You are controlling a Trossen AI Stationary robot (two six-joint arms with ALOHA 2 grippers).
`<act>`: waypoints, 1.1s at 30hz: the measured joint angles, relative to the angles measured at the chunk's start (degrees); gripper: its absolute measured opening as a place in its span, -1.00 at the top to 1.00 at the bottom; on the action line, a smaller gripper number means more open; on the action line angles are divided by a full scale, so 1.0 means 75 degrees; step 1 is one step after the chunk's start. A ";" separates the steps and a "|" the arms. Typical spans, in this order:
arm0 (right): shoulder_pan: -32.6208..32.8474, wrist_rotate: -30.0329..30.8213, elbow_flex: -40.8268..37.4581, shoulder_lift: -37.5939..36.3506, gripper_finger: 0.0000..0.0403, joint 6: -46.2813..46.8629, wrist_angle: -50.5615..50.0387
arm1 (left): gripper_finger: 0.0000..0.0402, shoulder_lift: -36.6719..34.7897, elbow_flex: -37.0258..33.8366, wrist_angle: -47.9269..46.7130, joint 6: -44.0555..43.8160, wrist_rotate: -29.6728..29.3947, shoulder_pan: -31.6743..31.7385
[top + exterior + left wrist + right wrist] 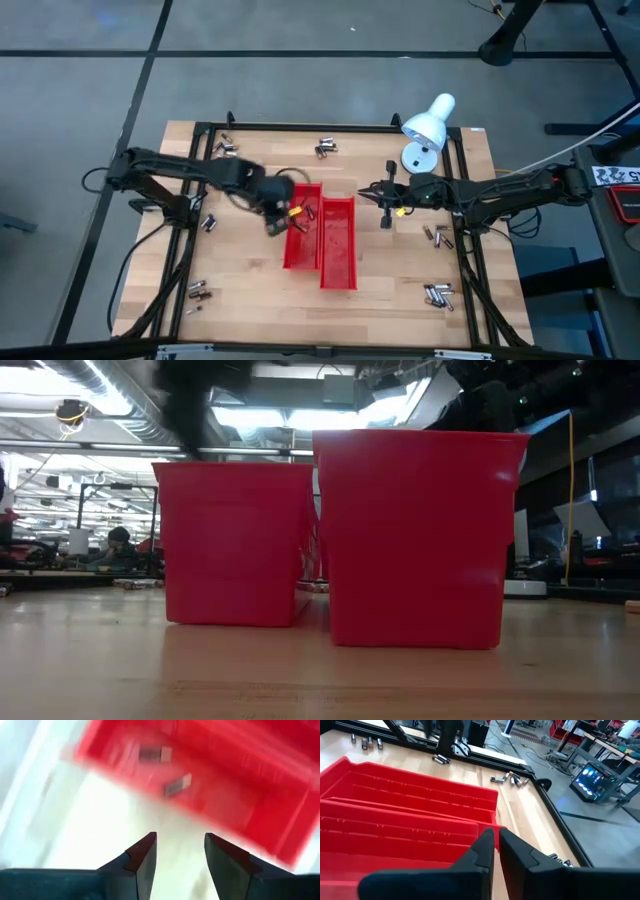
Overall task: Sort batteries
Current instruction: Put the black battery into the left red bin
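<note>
left gripper point(179, 851) jaws apart, empty, over red tray point(260, 795), right gripper point(496, 845) jaws closed, empty

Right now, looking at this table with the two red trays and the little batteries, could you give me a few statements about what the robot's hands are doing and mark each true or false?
1. The left hand is over the edge of the left red tray with its fingers apart. True.
2. The left hand is carrying a battery. False: nothing sits between its fingers; two batteries lie in the tray below it.
3. The right hand is shut, beside the right red tray. True.
4. Every battery is already in a tray. False: loose batteries lie on the wooden table, near its corners and edges.
5. The two trays stand at opposite ends of the table. False: they sit side by side in the middle.
</note>
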 joint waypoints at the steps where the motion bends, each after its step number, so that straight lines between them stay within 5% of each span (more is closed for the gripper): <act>1: 0.0000 -0.0001 0.0000 0.0000 0.85 -0.0002 0.0000 | 0.22 -0.0069 0.0000 -0.0411 -0.0516 0.0008 -0.0265; 8: 0.0000 -0.0004 0.0000 0.0000 0.85 -0.0057 0.0002 | 0.22 -0.0121 -0.0048 -0.2241 -0.3940 0.0164 -0.2797; 16: 0.0000 -0.0010 0.0000 0.0000 0.85 -0.0136 0.0008 | 0.22 -0.0069 -0.1257 -0.0282 -0.6147 0.0216 -0.5297; 23: 0.0000 -0.0032 0.0000 0.0000 0.85 -0.0132 0.0005 | 0.22 0.0432 -0.2236 0.0881 -0.6946 0.0646 -0.6158; 33: 0.0000 -0.0065 0.0000 0.0000 0.85 -0.0129 0.0005 | 0.22 0.1192 -0.2401 0.1511 -0.6604 0.1457 -0.6561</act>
